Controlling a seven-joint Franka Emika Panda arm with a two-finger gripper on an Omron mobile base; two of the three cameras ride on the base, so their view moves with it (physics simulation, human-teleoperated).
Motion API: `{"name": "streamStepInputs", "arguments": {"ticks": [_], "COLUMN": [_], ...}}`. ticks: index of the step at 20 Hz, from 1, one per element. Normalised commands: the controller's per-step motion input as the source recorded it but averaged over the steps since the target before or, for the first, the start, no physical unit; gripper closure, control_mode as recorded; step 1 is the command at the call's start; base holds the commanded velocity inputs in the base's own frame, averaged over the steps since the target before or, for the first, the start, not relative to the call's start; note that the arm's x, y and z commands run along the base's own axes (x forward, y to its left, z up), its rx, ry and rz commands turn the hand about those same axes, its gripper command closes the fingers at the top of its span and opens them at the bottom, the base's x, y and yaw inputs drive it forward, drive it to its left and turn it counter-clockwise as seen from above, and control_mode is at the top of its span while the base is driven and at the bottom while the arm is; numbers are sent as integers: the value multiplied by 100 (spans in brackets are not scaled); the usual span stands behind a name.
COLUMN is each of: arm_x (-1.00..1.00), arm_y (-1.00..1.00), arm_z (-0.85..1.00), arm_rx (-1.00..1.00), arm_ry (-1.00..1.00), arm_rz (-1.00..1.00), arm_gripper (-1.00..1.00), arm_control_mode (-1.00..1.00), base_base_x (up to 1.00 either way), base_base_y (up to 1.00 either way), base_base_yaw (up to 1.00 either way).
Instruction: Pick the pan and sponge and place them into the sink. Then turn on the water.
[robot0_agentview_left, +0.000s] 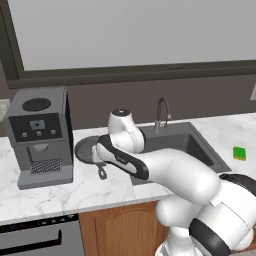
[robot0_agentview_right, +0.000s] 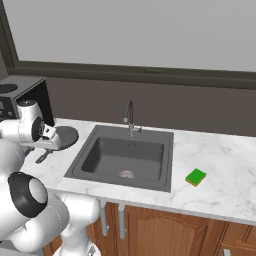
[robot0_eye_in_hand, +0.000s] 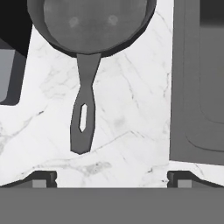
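The dark grey pan (robot0_eye_in_hand: 92, 22) sits on the marble counter between the coffee machine and the sink (robot0_agentview_left: 175, 142). Its handle (robot0_eye_in_hand: 83, 118), which ends in a loop, points toward the counter's front edge. My gripper (robot0_eye_in_hand: 111, 180) hangs open above the counter just in front of the handle's end, with nothing between its fingertips (robot0_eye_in_hand: 43, 179). From the base, the pan (robot0_agentview_left: 84, 147) is partly hidden by my arm. The green and yellow sponge (robot0_agentview_right: 196, 176) lies flat on the counter to the right of the sink (robot0_agentview_right: 125, 155). No water runs from the faucet (robot0_agentview_right: 129, 117).
A grey coffee machine (robot0_agentview_left: 40, 135) stands just left of the pan. The sink's rim (robot0_eye_in_hand: 179, 87) runs close by on the right of the handle. A wall with a window ledge is behind the counter. Wooden cabinets sit below.
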Motion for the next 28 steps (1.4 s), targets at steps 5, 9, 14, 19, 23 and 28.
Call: {"name": "streamStepInputs", "arguments": {"ticks": [5,9,14,19,23,28], "arm_x": [18,14,10,8,10,9], "arm_y": [15,5,0,9,10,6], "arm_z": [-8,-10,-10,-12,-11,-10], "arm_rx": [0,1,0,0,0,0], "arm_ry": [-2,0,3,0,1,0], "arm_rz": [0,0,0,0,0,0], "arm_gripper": [-100,-100,-100,-100,-100,-100], "arm_control_mode": [-100,-100,-100,-100,-100,-100], "base_base_x": [0,0,0,0,0,0], "base_base_y": [0,0,0,0,0,0], "base_base_yaw": [0,0,0,0,0,0]}}
